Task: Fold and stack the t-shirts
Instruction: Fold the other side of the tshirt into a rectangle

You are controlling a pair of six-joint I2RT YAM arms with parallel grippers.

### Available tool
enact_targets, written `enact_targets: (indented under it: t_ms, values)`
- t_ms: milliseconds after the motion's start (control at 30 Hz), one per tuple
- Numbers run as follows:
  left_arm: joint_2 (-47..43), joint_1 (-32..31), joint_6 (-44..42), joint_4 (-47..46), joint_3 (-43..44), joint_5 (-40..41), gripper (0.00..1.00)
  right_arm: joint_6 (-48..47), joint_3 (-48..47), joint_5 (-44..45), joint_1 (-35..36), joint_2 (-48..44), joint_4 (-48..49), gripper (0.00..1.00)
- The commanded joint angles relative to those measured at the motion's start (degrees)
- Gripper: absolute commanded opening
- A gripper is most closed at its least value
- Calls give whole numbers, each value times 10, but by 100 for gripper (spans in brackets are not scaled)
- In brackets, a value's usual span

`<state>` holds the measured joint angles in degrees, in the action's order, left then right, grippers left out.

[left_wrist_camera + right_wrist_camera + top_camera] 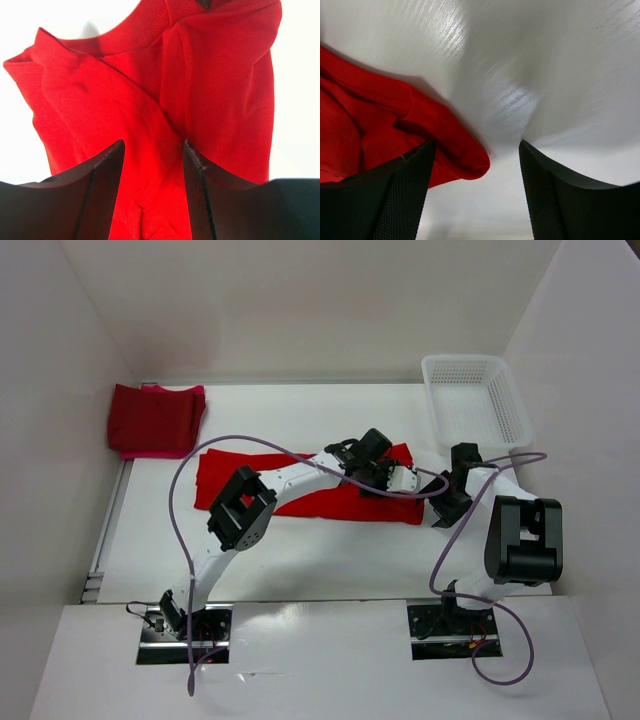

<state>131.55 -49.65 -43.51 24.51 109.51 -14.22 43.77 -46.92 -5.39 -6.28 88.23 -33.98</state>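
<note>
A bright red t-shirt point(220, 480) lies spread across the middle of the table. My left gripper point(385, 480) is open over its right part. In the left wrist view the left gripper point(153, 142) has the red cloth point(125, 100) filling the gap between the spread fingers, with the collar at the top. My right gripper point(440, 513) is open at the shirt's right edge. In the right wrist view the right gripper point(477, 142) has a rounded corner of the shirt point(465, 160) lying between the fingers, near the left one. A folded red t-shirt point(155, 418) lies on a pinkish one point(150, 454) at the back left.
A white mesh basket point(437, 410) stands at the back right. White walls close in the table on the left, back and right. A purple cable point(180, 510) loops over the left arm, another by the right arm.
</note>
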Motion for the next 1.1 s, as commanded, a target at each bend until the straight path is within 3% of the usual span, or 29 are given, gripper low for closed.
enact_targets:
  t_ms: [0, 67, 200, 400, 467, 567, 667, 700, 800, 833, 1067]
  values:
    - [17, -2, -4, -5, 12, -4, 57, -9, 4, 11, -6, 12, 20, 73]
    - [22, -2, -4, -10, 18, -4, 57, -9, 4, 11, -6, 12, 20, 73]
    - [34, -2, 2, -10, 32, 10, 47, -9, -1, 11, -6, 6, 20, 73]
    - [34, -2, 25, 6, 55, 5, 25, -9, -1, 11, -6, 6, 20, 73]
    - [34, -2, 33, 22, 76, 5, 25, -9, -1, 11, -6, 6, 20, 73]
    - [34, -2, 46, 28, 90, 0, 34, -14, -1, 11, -6, 6, 20, 73]
    - [34, 3, 46, 28, 90, 0, 34, -14, -1, 11, -6, 6, 20, 73]
    - [34, 3, 46, 23, 90, 0, 31, -14, -1, 11, -6, 6, 20, 73]
    - [34, 3, 46, 12, 83, 5, 6, -14, -1, 11, -6, 6, 20, 73]
    - [34, 3, 46, 12, 77, 13, 2, -14, -1, 11, -6, 6, 20, 73]
    - [34, 21, 57, 17, 66, -6, 0, -14, -1, 11, -6, 6, 20, 73]
